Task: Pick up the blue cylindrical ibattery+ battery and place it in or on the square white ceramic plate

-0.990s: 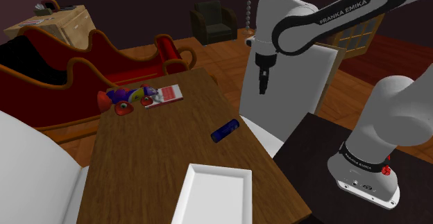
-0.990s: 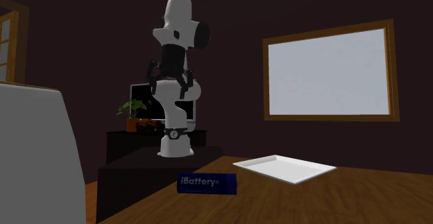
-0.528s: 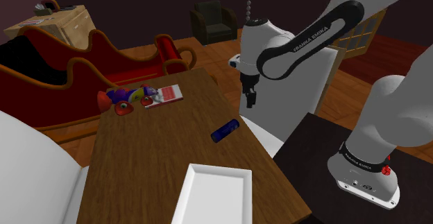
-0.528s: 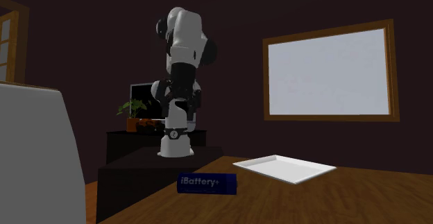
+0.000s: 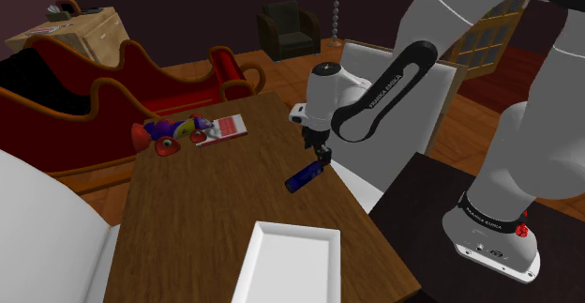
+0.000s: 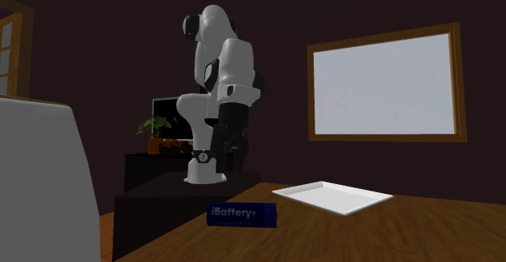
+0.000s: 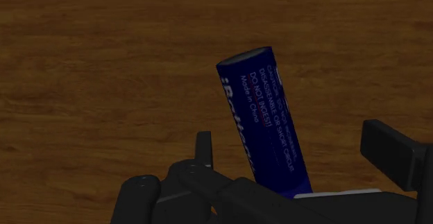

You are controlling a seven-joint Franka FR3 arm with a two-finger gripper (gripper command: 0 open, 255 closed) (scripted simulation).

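Observation:
A dark blue cylindrical battery (image 5: pixel 305 176) with white "iBattery+" lettering lies on its side on the brown wooden table (image 5: pixel 206 198), near the edge facing the stand. In the second exterior view the battery (image 6: pixel 242 213) lies just left of the square white plate (image 6: pixel 332 197). The same plate (image 5: pixel 286 264) sits at the table's near end in the shoulder view. My black gripper (image 5: pixel 321 151) hangs low, right over the battery's far end. In the wrist view the gripper (image 7: pixel 291 136) is open, and the battery (image 7: pixel 267 118) lies between the fingers, touching neither.
Colourful toys (image 5: pixel 169 134) and a red-and-white box (image 5: pixel 222 126) lie at the table's far end. A red sleigh (image 5: pixel 112 85) stands beyond it. A white panel (image 5: pixel 394 113) rises behind the arm, and the dark stand (image 5: pixel 441 217) borders the table.
The arm has swung down and toward the shoulder view's left, bringing the gripper from high above the table's edge to just over the battery. Battery and plate have not moved.

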